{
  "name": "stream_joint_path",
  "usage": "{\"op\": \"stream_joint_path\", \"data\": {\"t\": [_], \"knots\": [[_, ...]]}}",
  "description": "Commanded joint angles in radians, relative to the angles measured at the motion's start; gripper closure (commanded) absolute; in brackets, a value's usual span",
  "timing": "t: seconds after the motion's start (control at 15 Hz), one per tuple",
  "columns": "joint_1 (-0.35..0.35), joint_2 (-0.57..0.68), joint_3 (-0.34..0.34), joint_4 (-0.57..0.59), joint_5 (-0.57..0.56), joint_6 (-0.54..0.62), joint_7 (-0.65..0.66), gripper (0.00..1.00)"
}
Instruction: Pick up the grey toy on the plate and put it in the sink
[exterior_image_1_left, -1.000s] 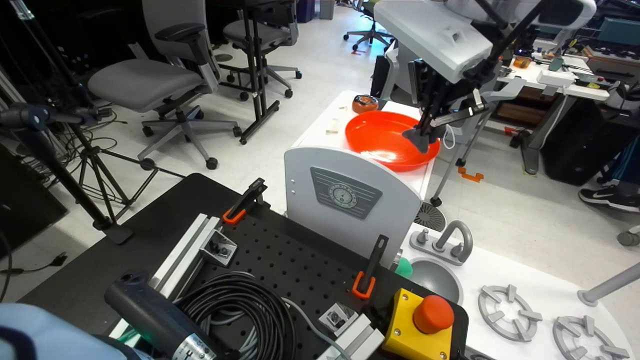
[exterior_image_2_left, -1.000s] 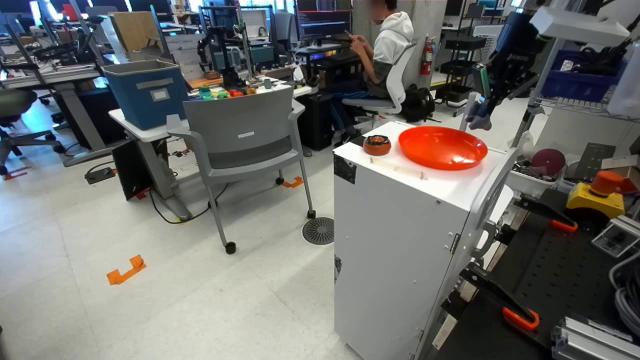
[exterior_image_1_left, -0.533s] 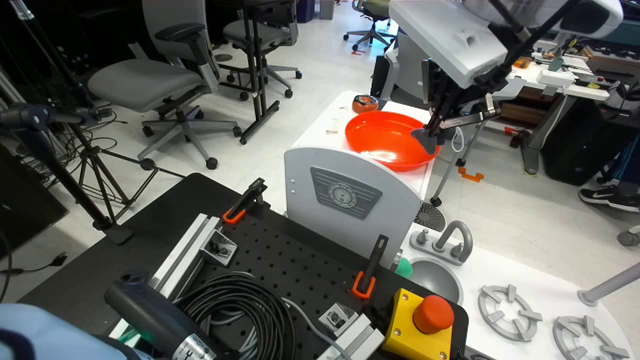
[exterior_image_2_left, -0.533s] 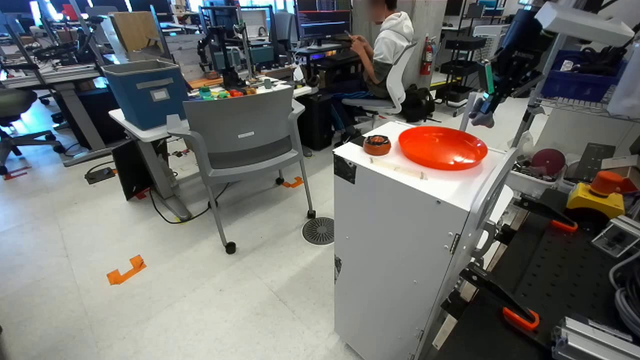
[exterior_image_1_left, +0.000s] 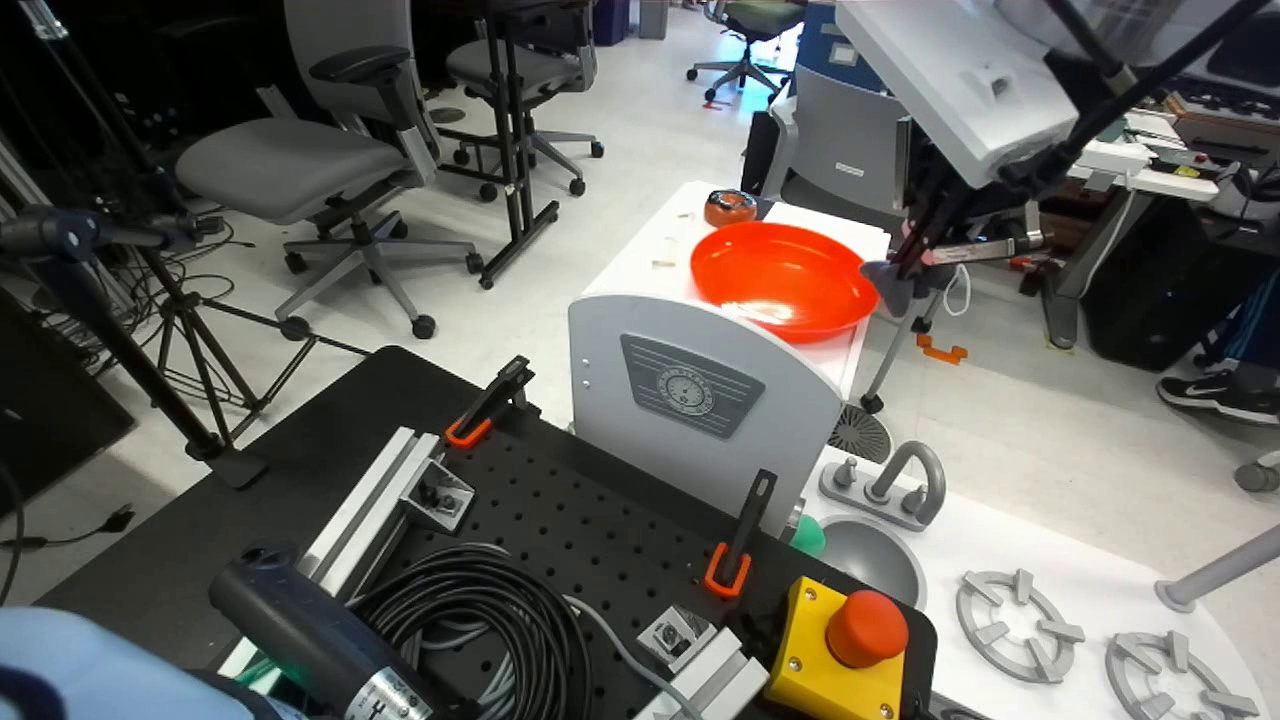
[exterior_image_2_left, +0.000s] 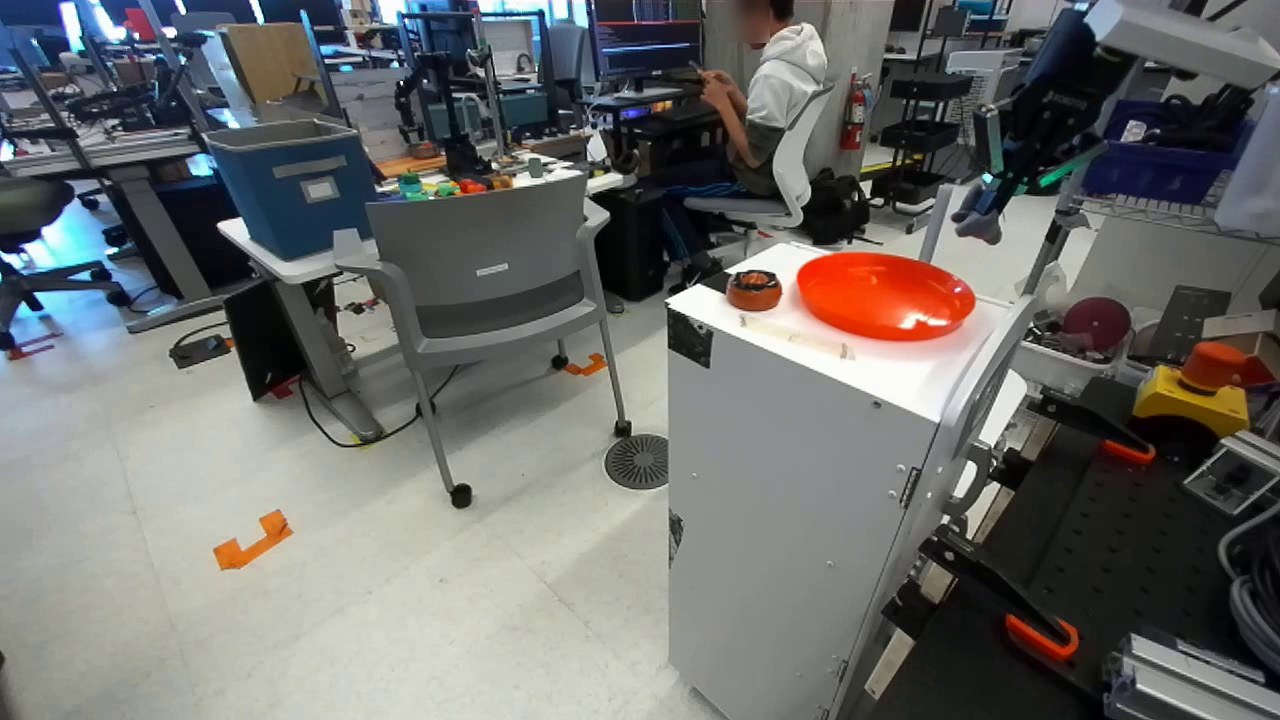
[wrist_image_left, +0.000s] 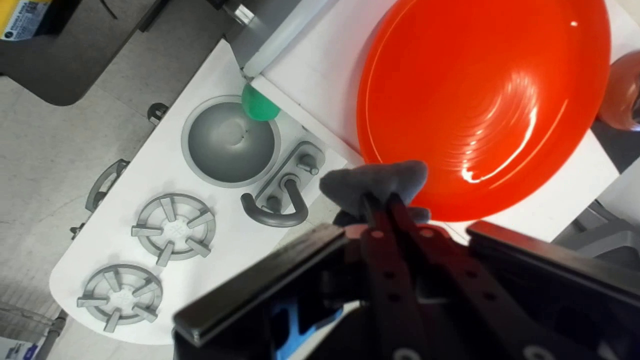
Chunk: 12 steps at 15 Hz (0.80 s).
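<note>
The claw (wrist_image_left: 382, 202) is grasping the grey toy (wrist_image_left: 372, 181), which is hanging near the orange plate (wrist_image_left: 450, 75). For correct placement, it should be clearing the faucet (wrist_image_left: 279, 220) and centring over the sink (wrist_image_left: 217, 152) before being lowered.

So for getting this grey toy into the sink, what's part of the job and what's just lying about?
Part of it:
grey toy, held in the closed jaws
orange plate
sink

Just about the place:
coiled cable
red button
clamps
chairs
blue bin
</note>
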Motion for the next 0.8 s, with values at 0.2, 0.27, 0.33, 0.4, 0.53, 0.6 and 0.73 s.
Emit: {"op": "stream_joint_path", "data": {"t": [0.2, 0.27, 0.33, 0.4, 0.53, 0.6, 0.73], "knots": [[-0.026, 0.019, -0.008, 0.015, -0.042, 0.036, 0.119, 0.99], [-0.028, 0.022, -0.008, 0.016, -0.060, 0.042, 0.150, 0.99], [-0.030, 0.026, -0.008, 0.018, -0.085, 0.047, 0.186, 0.99], [-0.032, 0.033, -0.008, 0.020, -0.116, 0.057, 0.225, 0.99], [-0.036, 0.050, -0.009, 0.029, -0.203, 0.066, 0.323, 0.99], [-0.037, 0.061, -0.012, 0.041, -0.249, 0.058, 0.373, 0.99], [-0.034, 0.089, -0.018, 0.074, -0.305, 0.024, 0.439, 0.99]]}}
